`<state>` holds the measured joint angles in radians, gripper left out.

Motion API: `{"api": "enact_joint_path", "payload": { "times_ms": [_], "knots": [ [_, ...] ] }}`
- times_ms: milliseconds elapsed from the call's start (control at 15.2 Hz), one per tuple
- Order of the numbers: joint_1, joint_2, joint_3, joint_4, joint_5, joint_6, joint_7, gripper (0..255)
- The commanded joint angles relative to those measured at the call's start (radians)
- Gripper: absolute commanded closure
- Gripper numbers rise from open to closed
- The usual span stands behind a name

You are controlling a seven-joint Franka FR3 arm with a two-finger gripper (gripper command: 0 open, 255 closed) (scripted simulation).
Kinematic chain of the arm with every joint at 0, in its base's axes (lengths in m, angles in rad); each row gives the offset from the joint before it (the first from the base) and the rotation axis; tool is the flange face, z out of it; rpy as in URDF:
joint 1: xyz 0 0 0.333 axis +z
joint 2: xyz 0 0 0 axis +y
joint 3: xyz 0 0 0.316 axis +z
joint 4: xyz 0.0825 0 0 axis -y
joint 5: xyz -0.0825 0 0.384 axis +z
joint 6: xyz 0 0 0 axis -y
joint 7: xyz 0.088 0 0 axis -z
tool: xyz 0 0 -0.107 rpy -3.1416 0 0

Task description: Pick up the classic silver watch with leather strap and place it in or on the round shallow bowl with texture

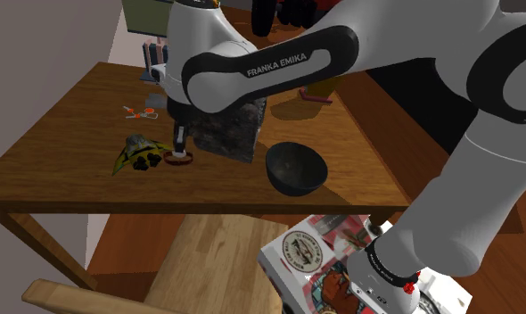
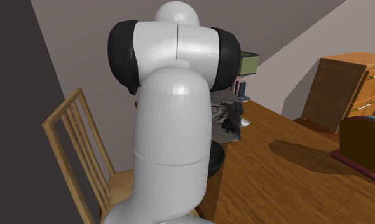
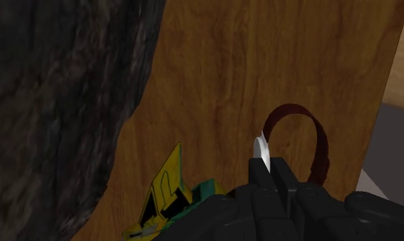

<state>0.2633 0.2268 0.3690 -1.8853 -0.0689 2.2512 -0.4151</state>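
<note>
The gripper (image 1: pixel 179 140) points straight down just beside the dark rough block (image 1: pixel 227 132), on the side away from the bowl. Its fingers pinch the silver case of the watch (image 3: pixel 261 148), whose dark red strap loops out past the fingertips. The watch hangs low at the wooden worktop (image 1: pixel 65 156), by the block's foot. The dark round bowl (image 1: pixel 296 168) sits near the block's other side. A yellow-green object (image 1: pixel 127 152) lies beyond the watch, further from the block.
</note>
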Motion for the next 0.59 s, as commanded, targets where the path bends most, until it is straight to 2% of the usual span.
{"api": "enact_joint_path", "payload": {
  "times_ms": [0,528],
  "knots": [
    [-0.001,-0.012,0.002,0.013,0.006,-0.025,-0.003,255],
    [-0.005,-0.045,0.006,0.081,0.023,-0.123,-0.012,255]
  ]
}}
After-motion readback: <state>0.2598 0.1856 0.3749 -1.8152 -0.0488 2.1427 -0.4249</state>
